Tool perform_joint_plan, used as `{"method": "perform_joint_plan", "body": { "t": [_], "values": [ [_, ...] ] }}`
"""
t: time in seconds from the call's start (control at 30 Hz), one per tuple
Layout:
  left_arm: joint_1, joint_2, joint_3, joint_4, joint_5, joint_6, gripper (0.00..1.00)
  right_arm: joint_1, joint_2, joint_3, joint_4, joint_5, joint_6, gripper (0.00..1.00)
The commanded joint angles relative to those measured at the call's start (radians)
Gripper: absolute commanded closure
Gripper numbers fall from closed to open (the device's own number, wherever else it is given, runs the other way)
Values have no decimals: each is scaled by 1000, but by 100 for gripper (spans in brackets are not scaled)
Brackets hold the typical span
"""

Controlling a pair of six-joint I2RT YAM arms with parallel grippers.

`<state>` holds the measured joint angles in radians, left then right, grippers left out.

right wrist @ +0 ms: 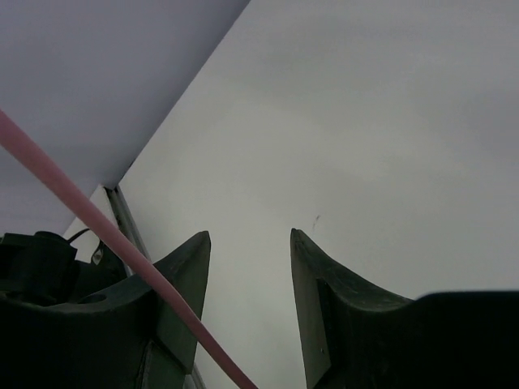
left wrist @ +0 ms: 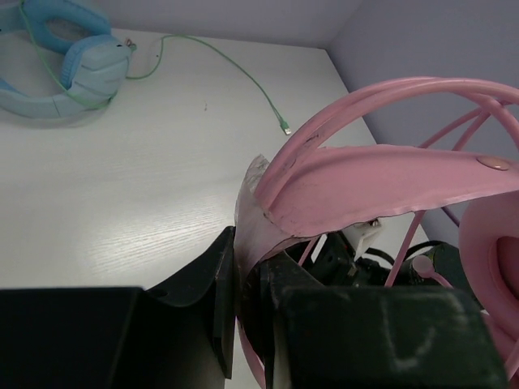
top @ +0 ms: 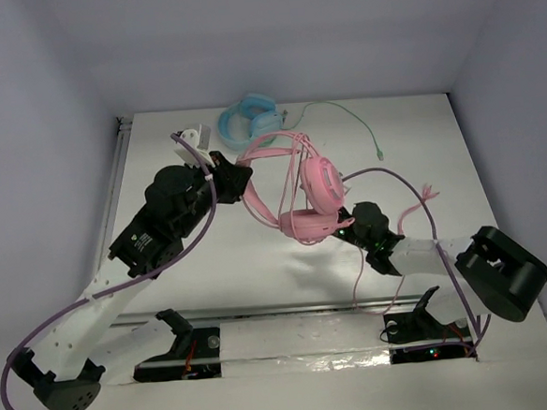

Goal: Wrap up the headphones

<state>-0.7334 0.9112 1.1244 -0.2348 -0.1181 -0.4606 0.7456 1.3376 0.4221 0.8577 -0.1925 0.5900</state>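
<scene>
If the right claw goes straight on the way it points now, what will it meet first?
The right claw would probably meet only the bare table; its open gap is free. The pink cable passes outside it.

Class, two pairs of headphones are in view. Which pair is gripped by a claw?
The pink headphones: the left claw is shut on their headband. The light blue headphones lie untouched farther back.
</scene>
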Motion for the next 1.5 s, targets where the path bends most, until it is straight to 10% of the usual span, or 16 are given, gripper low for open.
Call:
{"method": "perform_joint_plan", "body": {
  "t": [0.0, 1.07, 1.2, 1.47],
  "values": [
    [38, 9, 74, 178, 15, -72, 100, -5, 57, -34, 164, -28, 79, 50],
    [414, 238, 35, 402, 5, -248, 100, 284, 133, -183, 29, 228, 277, 58],
    [414, 270, 14, 414, -58, -239, 100, 371, 108, -79, -138, 249, 272, 94],
    [414, 291, -92, 454, -186, -214, 100, 581, -17, 148, -637, 373, 255, 100]
  ]
}}
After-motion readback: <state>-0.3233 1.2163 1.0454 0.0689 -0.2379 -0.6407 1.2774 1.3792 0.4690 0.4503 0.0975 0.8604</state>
